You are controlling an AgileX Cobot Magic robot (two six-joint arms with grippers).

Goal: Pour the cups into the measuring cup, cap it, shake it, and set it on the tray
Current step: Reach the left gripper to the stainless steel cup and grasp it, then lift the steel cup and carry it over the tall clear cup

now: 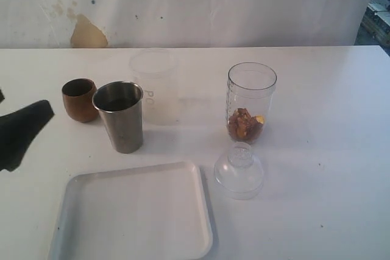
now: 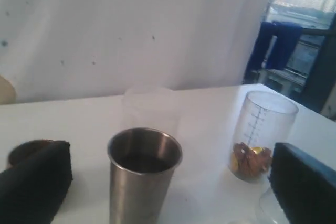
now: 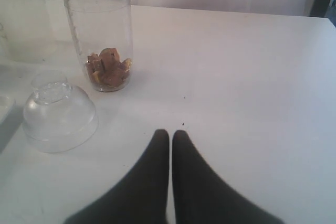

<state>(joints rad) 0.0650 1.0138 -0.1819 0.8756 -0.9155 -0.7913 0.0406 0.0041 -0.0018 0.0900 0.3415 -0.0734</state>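
1. Bare table [image 1: 329, 150] lies open right of the measuring cup [image 1: 251, 98], which stands uncapped ahead of my right claw [image 3: 169, 136], pinched closed and empty.
2. My left claw [image 2: 169, 153] gapes wide, empty, steel tumbler [image 2: 143, 177] just ahead.

A tapered stainless-steel tumbler [image 2: 144, 177] is seen upright straight ahead of the wide-open left gripper [image 1: 33, 117], its inside dark. A small round brown wooden cup [image 1: 79, 98] stands upright closer to that gripper, partly hidden by one finger in the left wrist view. A frosted plastic cup [image 1: 155, 86] with faint lettering is set beyond the tumbler.

The clear measuring cup [image 3: 100, 35], graduated and uncapped, holds brown and yellow pieces at its bottom, ahead of the closed right gripper [image 3: 170, 136]. Its domed lid [image 3: 59, 111] rests on its wide rim, nearer that gripper. The flat white tray [image 1: 134, 217] lies near the left gripper, on the side toward the lid.
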